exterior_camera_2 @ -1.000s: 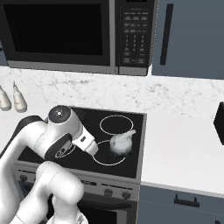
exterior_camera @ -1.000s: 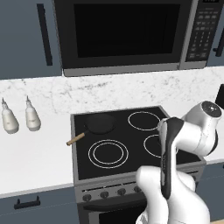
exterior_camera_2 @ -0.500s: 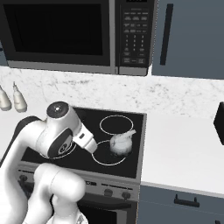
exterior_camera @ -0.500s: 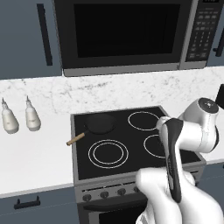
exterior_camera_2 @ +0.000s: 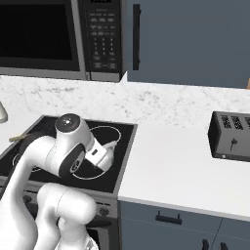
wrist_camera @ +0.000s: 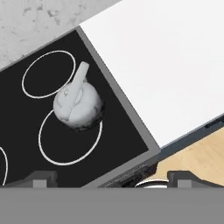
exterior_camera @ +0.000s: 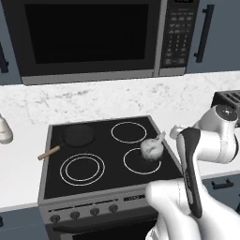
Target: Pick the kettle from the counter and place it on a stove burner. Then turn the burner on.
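Kettle [wrist_camera: 78, 106] is seen set down on the stove burner [wrist_camera: 70, 141], resting over the ring's far edge, its spout toward the second ring. Nothing is held between the gripper's fingertips [wrist_camera: 39, 179], which are spread well apart at the bottom of the hand view, raised above the stove [wrist_camera: 127, 144] and clear of the kettle. In the left base view the kettle [exterior_camera: 151, 149] sits on the front-right ring. A dark pan [exterior_camera: 77, 136], probably with a wooden handle, occupies the rear-left ring. The white counter [wrist_camera: 166, 65] lies beside the cooktop.
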Robot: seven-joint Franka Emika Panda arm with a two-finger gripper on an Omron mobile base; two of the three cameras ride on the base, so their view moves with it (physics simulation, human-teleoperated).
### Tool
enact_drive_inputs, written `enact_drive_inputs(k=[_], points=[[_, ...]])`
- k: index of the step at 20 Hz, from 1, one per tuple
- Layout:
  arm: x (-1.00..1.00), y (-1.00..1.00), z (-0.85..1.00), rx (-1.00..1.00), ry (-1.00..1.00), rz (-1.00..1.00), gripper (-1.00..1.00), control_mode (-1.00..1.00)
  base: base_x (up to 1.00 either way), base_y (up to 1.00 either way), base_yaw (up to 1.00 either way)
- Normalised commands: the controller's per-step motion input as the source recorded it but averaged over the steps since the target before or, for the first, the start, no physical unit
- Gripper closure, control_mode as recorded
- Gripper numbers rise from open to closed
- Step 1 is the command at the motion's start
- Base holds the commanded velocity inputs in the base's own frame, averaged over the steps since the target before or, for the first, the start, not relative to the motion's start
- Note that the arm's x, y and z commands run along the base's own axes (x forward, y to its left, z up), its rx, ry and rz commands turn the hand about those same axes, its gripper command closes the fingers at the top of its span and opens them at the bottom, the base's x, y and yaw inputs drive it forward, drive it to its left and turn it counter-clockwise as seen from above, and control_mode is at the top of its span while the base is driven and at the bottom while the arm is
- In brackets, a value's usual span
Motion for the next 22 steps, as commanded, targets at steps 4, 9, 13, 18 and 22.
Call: enact_drive_inputs(k=[4,9,13,18,22], points=[[0.00,0.00,0.00,0.00,0.00,0.00,-1.00,1.00,0.00,-0.42,0.00],[0.00,0.00,0.00,0.00,0.00,0.00,-1.00,-1.00,0.00,0.00,0.00],[-0.19,0.35,0.00,-0.02,0.00,0.01,-1.00,-1.00,0.00,0.00,0.00],[-0.59,1.00,-0.32,-0.29,-0.02,0.08,-1.00,-1.00,0.00,0.00,0.00],[-0.64,1.00,-0.64,-0.44,-0.06,0.08,-1.00,-1.00,0.00,0.00,0.00]])
